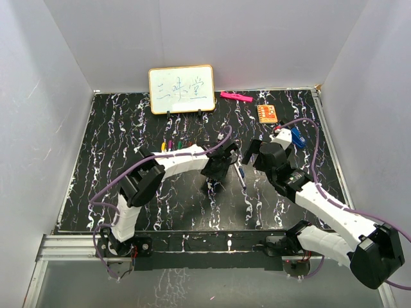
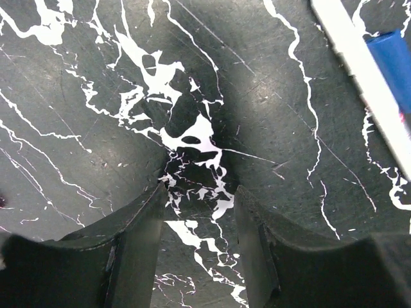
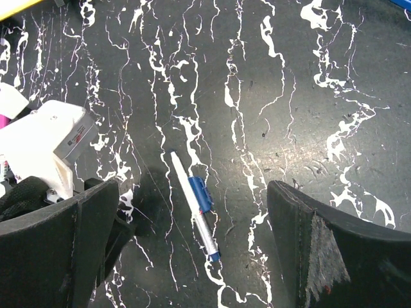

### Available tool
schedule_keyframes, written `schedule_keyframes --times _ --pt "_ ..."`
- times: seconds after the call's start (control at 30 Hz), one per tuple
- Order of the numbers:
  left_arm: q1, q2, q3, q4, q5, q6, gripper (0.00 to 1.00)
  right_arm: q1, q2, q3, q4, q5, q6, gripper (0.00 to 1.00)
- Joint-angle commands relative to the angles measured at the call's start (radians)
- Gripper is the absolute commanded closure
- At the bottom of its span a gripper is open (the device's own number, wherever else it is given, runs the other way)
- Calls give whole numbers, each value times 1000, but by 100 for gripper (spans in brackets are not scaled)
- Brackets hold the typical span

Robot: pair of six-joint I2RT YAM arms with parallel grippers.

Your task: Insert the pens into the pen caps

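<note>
A white-barrelled pen (image 3: 186, 183) with a blue tip lies flat on the black marbled table. A blue pen cap (image 3: 201, 194) lies against its side, not on the tip. My right gripper (image 3: 192, 192) hovers over both, open wide and empty. From above, this pen (image 1: 239, 174) lies between my left gripper (image 1: 215, 172) and my right gripper (image 1: 252, 154). The left gripper (image 2: 200, 192) is open low over bare table with nothing between its jaws. The pen (image 2: 359, 74) and the blue cap (image 2: 393, 61) sit at its upper right. Several more pens and caps (image 1: 173, 146) lie behind the left forearm, partly hidden.
A small whiteboard (image 1: 182, 90) stands at the back. To its right lie a pink bar (image 1: 236, 97), an orange card (image 1: 268, 113) and a blue clip (image 1: 297, 135). White walls close in three sides. The left arm's white wrist (image 3: 58, 138) shows close beside the right gripper.
</note>
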Motion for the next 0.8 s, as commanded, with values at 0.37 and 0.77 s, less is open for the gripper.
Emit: schedule_keyframes --times 0.37,0.77 --pt "19 -153 -188 -32 -16 -30 55 -6 71 -18 -26 1 -15 16" --pt "29 -317 -348 96 28 -102 55 -6 180 13 -16 -116 -73 42"
